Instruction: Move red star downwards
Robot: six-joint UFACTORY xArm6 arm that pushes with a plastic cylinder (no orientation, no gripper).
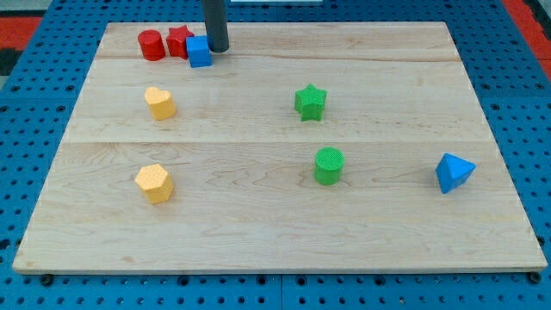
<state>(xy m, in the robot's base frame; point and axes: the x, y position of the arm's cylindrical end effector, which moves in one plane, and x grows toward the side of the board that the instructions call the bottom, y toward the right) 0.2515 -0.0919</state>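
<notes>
The red star (178,40) sits near the board's top left, between a red cylinder (152,45) on its left and a blue cube (200,52) on its right, touching or nearly touching both. My tip (217,49) stands just right of the blue cube, about touching it, and a little right of the star.
A yellow heart-like block (160,102) and a yellow hexagon (155,182) lie on the left side. A green star (310,102) and a green cylinder (328,165) lie at the centre right. A blue pyramid-like block (454,172) lies at the right. The wooden board (275,232) rests on a blue pegboard.
</notes>
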